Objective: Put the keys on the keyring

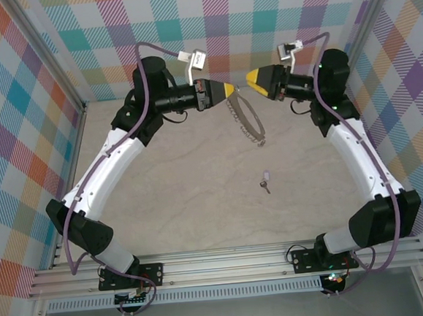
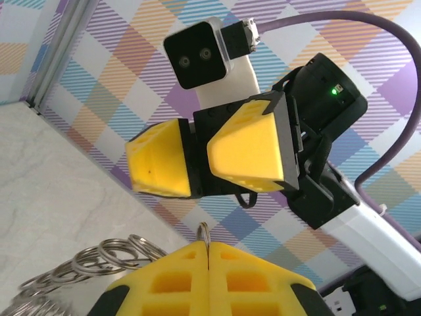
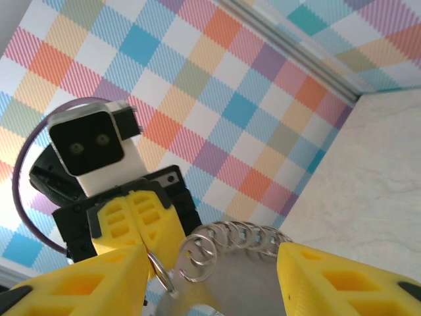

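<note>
Our left gripper, pinched shut on the hanging keyring, faces our right gripper, whose jaws stand apart gripping nothing, so we judge the key, lying on the table well toward the bases with its shaft pointing nearward, the right's to fetch.

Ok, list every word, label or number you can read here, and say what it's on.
No readable text: nothing is printed on the left hand, the right hand, the keyring, the key or the plaid walls.
Small board below the left arm's base: any markings are too small to read.
</note>
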You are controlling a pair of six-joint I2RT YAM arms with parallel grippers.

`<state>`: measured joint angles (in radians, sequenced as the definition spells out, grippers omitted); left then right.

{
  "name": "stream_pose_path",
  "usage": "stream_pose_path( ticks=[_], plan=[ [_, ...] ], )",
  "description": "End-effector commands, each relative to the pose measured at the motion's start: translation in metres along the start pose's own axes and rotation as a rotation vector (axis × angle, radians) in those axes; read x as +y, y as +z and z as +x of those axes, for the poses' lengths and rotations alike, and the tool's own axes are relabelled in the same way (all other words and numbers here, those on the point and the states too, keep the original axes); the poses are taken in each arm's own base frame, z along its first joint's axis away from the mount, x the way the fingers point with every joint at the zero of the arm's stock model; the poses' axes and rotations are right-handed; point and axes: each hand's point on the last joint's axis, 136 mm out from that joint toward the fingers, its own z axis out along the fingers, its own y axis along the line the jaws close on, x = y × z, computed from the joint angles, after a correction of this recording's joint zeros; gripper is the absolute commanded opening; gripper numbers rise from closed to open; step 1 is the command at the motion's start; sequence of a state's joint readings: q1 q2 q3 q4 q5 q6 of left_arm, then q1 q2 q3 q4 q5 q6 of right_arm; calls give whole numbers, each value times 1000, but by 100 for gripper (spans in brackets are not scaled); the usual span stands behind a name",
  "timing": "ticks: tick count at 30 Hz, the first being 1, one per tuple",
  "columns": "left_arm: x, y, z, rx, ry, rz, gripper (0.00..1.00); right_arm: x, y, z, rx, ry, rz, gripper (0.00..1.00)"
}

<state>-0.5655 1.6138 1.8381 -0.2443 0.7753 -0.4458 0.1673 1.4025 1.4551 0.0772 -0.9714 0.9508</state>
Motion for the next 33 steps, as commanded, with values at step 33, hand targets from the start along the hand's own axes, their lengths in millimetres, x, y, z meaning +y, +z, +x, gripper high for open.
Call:
stream_pose_path(
  ticks=[33],
  plan=[
    [-38, 2, 2, 156, 144, 163, 0, 55, 6, 29, 175, -194, -128, 31]
  ],
)
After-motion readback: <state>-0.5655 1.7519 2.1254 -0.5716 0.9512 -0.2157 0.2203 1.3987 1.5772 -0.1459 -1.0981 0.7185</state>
